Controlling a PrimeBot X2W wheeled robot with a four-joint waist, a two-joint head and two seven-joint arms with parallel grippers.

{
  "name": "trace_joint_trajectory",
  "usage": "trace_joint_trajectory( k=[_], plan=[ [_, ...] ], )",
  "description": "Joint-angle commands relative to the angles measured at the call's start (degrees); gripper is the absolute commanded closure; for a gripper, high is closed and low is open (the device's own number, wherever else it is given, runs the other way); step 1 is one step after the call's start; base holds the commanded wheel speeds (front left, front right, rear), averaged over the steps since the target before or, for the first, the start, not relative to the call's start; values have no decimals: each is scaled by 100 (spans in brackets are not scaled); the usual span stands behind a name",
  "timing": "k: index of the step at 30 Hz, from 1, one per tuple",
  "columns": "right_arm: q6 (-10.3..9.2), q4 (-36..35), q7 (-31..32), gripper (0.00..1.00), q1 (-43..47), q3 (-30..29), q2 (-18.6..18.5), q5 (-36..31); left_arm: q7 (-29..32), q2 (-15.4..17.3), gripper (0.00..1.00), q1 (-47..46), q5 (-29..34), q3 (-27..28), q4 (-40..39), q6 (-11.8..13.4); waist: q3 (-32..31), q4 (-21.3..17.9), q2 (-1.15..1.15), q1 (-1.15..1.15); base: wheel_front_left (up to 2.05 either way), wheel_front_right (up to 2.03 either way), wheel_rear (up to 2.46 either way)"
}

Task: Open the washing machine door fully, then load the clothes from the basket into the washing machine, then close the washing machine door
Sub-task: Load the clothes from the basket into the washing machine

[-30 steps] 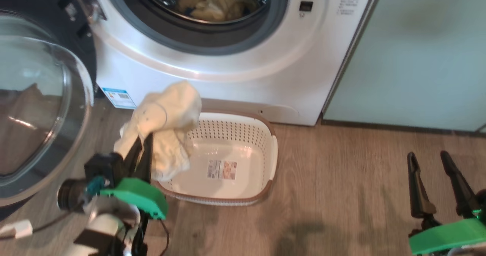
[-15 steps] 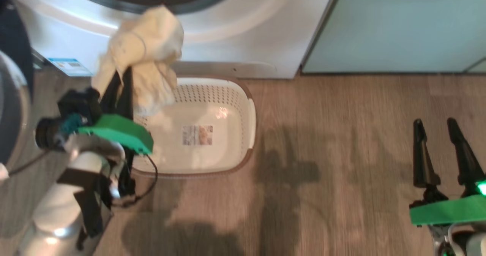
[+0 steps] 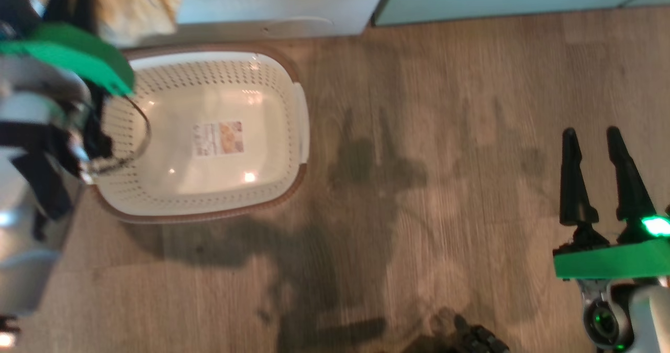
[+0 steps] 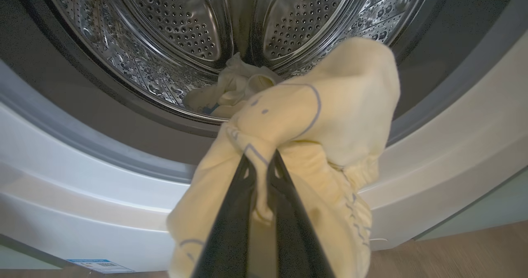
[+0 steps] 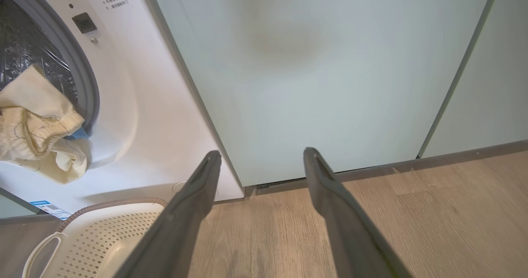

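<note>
Left gripper [image 4: 261,158] has carried the bear-face garment [image 4: 330,104] from above the basket [image 3: 301,112] to the drum mouth.
Its fingers clamp the yellow cloth before the washing machine [image 4: 82,187]; other clothes [image 4: 231,92] lie inside; right gripper [image 5: 262,153] stands parted, empty.

The left end effector [image 4: 261,157] and right end effector [image 3: 590,131] each have two long dark fingers [image 5: 181,224], broad at the base and tapering to a point. Behind each sits a flat bright green plate [image 3: 607,258]. A small green light [image 3: 657,226] glows beside the right one. The left forearm [image 3: 21,258] is pale and glossy, with black fittings and a thin black cable [image 3: 142,133].
</note>
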Motion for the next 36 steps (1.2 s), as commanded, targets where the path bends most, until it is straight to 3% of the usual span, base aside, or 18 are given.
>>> trace_joint_trajectory(
  k=[1, 12, 22, 26, 36],
  plan=[
    [-16, -80, -93, 0, -149, 154, -38, 96, 183, 447, 100, -526, -30, 326, -73, -73, 375, -264, 0, -1, 0, 0, 0],
    [-16, 39, -126, 0, -577, 436, -38, 538, 1463, 1216, 100, -2207, 40, 218, 384, -472, 977, -615, 0, -1, 0, 0, 0],
    [-16, 73, -127, 0, -772, 641, -38, 873, 2319, 1555, 100, -3627, 172, 35, 873, -708, 1322, -958, 0, -1, 0, 0, 0],
    [-16, 96, -128, 0, -827, 756, -38, 969, 2244, 1643, 100, -4237, 337, -30, 1181, -776, 1415, -1102, 0, -1, 0, 0, 0],
    [-16, 163, -128, 0, -892, 908, -38, 1079, 1266, 1527, 100, -5220, 705, -169, 1829, -761, 1601, -1312, 0, -1, 0, 0, 0]
  ],
)
